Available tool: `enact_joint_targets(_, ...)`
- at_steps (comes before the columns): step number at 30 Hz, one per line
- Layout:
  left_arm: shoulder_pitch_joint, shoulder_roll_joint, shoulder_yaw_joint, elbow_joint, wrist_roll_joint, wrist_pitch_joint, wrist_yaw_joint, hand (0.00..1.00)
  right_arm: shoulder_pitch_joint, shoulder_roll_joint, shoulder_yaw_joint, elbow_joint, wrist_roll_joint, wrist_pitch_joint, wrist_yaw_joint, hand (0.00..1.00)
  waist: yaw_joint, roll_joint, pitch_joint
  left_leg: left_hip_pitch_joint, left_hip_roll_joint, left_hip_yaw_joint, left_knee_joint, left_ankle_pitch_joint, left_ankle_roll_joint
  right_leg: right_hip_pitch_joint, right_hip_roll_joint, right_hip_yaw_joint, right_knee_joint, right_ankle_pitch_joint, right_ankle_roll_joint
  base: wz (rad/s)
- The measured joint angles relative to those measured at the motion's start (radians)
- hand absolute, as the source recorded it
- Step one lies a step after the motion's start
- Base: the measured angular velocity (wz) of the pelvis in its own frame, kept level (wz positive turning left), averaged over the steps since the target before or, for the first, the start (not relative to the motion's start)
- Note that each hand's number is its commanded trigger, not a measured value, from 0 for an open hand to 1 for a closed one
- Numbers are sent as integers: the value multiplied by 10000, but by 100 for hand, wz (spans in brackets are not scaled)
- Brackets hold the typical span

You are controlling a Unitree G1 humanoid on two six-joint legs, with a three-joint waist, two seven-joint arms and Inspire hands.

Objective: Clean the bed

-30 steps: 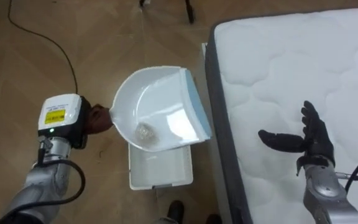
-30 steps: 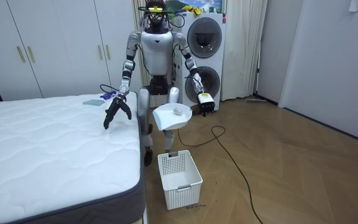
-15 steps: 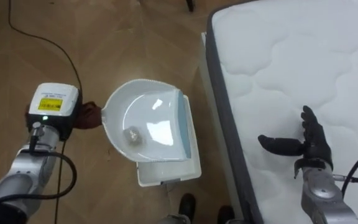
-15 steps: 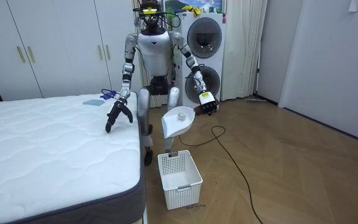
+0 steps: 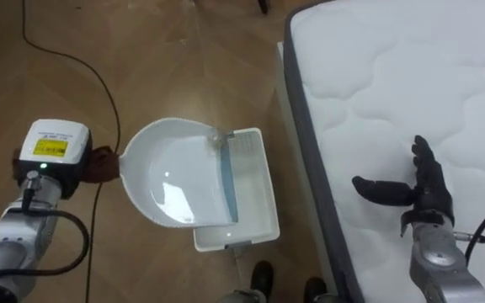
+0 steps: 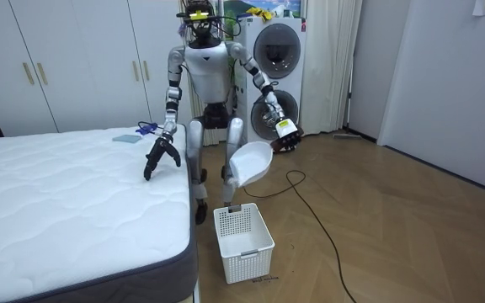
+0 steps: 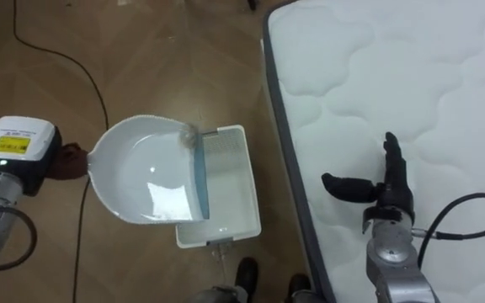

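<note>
1. Beside the bed, at its corner, the robot stands upright on the wood floor, with two stacked washing machines behind it.
2. Its left hand is curled round the handle of a white plastic dustpan, held out over the floor and clear of the bed.
3. That dustpan is tipped lip-down right above a white plastic slatted basket, which sits on the floor just beside the bed's grey side.
4. One small crumpled whitish ball of rubbish is right at the dustpan's lip, at the far corner, over the basket's edge. Honestly can't tell if it's touching the pan or already off it.
5. The right hand is over the white quilted mattress near its edge, with fingers spread and relaxed and the thumb sticking out sideways. It's got nothing in it. Can't tell whether the fingertips touch the mattress.
6. From the room view, a flat pale-blue thing lies on the mattress by the far corner, near the right hand.
</note>
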Motion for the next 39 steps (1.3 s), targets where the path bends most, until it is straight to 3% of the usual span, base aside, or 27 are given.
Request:
enact_joint_targets(3,2,141,7,112,482,1,-100,100,81,0,1,-104,-456,0,-180,0,-22,139,-2,-5,-17,-4,14,3,5,-32,17,-22,95,0,0,0)
enact_joint_targets(5,14,447,8,115,820,16,-115,100,383,-10,-3,-407,-929,0,-260,0,-16,232,-12,-6,-19,-18,14,2,5,-44,19,-1,111,0,-1,0)
enact_joint_targets(10,14,813,8,114,968,283,-253,100,476,-12,0,-456,-1063,0,-300,0,-43,363,-58,10,-41,-12,11,12,5,-44,-17,26,149,-38,13,0)
enact_joint_targets(20,237,829,5,95,1350,352,-782,100,699,-122,42,-753,-1047,-71,-786,0,-178,362,-57,18,-112,-56,46,18,-3,-47,-57,29,300,-129,16,2)
enact_joint_targets(30,403,847,21,69,1169,320,-717,100,796,-250,396,-731,-547,-84,-1034,0,-145,346,-56,-6,-159,-240,41,55,5,-25,-79,-110,275,-128,15,6)
enact_joint_targets(36,489,840,67,-90,1100,79,-232,100,825,-469,351,-714,-164,-141,-843,0,-15,278,-57,217,-160,-215,-56,71,22,151,-133,13,238,-129,17,0)
enact_joint_targets(39,582,826,225,-608,971,-128,-72,100,913,-497,353,-714,-56,-344,-580,0,18,171,-77,482,-112,-167,-131,67,28,507,-34,58,-51,-112,44,-5)
